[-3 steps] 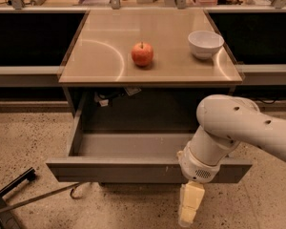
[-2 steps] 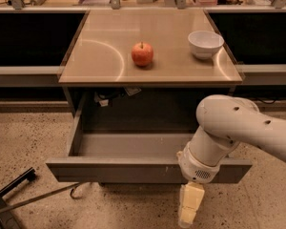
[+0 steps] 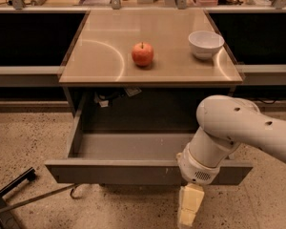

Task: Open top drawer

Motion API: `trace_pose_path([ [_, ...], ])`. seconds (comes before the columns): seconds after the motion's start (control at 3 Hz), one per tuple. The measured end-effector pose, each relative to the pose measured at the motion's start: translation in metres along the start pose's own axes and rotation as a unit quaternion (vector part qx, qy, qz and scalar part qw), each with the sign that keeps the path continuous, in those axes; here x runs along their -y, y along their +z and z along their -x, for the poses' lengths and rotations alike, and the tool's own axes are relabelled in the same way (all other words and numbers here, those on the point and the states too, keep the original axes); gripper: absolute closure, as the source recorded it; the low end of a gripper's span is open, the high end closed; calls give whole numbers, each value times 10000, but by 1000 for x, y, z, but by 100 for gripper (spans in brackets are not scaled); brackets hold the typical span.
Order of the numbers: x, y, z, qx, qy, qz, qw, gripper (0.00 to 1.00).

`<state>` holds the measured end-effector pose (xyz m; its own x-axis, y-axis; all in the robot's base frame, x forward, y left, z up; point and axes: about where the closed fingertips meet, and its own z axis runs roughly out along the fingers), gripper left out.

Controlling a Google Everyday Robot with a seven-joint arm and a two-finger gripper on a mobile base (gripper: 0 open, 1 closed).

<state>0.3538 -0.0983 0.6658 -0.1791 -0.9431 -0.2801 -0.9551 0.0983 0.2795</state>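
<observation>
Claw (image 3: 188, 209): pale cream, pointing down at the lower edge of the view, right of centre. It hangs in front of and just below the bottom edge of the top drawer (image 3: 114, 171)'s front panel. Whether it is open or closed cannot be told from this angle, and nothing is seen in its hold.

Arm (image 3: 238, 128): white, entering from the right. Its round wrist section overlaps the right part of the drawer front.

Top drawer: stands pulled well out from beneath the desk (image 3: 181, 70). The grey front panel faces the camera, and the grey inner floor and left side wall are exposed. A few small white and dark items are visible at the back left.

Desk: a red apple (image 3: 142, 54) sits near the middle of the top. A white bowl (image 3: 206, 43) stands upright to its right, well apart from it.

Surroundings: speckled floor (image 3: 28, 137). A dark metal bar (image 3: 12, 190) lies at the lower left.
</observation>
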Motion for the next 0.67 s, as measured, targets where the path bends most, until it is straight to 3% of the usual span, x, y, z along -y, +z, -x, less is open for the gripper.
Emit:
trace_pose_path([
  [0.67, -9, -1, 2, 1, 45, 25, 10000, 0],
])
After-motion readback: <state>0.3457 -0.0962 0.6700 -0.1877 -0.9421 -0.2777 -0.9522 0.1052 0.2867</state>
